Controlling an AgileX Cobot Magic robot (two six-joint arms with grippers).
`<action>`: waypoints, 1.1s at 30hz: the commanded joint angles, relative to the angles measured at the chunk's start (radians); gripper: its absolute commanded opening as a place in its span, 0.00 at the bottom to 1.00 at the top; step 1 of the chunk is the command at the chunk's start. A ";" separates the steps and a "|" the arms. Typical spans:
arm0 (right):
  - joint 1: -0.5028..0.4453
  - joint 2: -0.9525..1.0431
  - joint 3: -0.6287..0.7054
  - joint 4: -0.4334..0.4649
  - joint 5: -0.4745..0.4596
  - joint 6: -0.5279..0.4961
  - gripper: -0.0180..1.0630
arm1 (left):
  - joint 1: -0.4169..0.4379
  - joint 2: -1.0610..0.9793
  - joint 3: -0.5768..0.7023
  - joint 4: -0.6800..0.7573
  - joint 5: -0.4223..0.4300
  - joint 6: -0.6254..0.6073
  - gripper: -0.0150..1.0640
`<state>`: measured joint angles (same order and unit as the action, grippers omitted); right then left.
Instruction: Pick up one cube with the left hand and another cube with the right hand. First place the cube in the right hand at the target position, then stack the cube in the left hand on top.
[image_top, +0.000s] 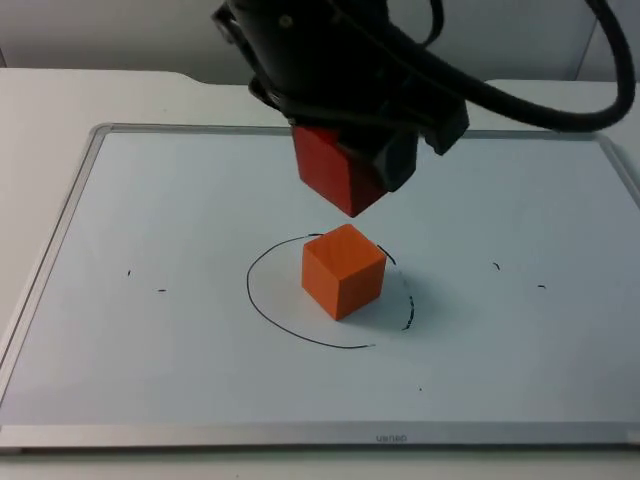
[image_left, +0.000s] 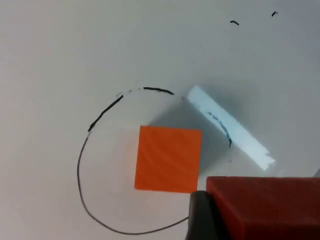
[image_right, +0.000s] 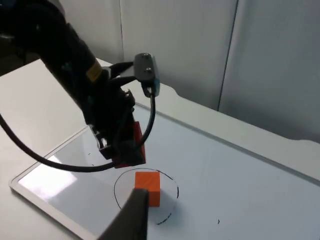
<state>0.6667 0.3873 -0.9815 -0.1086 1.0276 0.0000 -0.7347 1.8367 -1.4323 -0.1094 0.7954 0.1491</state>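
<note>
Red cube (image_top: 335, 172): clamped in the left gripper (image_top: 350, 165), hanging in the air above and just behind the orange cube, one corner pointing down; not touching it.
Orange cube (image_top: 343, 270): resting flat on the whiteboard (image_top: 180, 220), inside the drawn circle (image_top: 262, 305), set near the circle's middle; top face bare.
Left gripper: closed on the red cube from its sides; in the left wrist view the red cube (image_left: 270, 207) sits beside a dark fingertip, offset from the orange cube (image_left: 168, 158) below.
Right gripper (image_right: 131, 217): held back and high, looking across the whiteboard (image_right: 240, 175) at the stack site, waiting; open or closed, cannot tell.
Stage, as judged: lower block placed; upper block not yet set down.
Handling, as judged: both cubes rigid, light, smooth-faced and likely a little slippery; no fragility apparent. Best taken on two opposite flat side faces, at mid-height.
Next move, as judged: needs centring over the orange top face and squaring the edges before lowering.
Risk, as judged: an off-centre or twisted release could tip the red cube or nudge the orange one out of the circle.
Bench: white, carrying the whiteboard.
</note>
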 joint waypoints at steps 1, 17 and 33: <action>0.005 -0.003 0.007 -0.010 0.014 0.000 0.93 | -0.015 0.062 -0.048 0.014 0.007 0.002 0.01; 0.005 -0.003 0.007 -0.033 0.016 -0.017 0.93 | -0.015 0.187 -0.071 0.062 -0.096 0.009 0.01; 0.005 -0.003 0.007 -0.047 0.016 -0.017 0.93 | -0.002 0.223 -0.071 0.119 -0.112 0.009 0.01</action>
<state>0.6667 0.3873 -0.9815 -0.1466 1.0479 -0.0108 -0.7415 2.0553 -1.4916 0.0101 0.6882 0.1578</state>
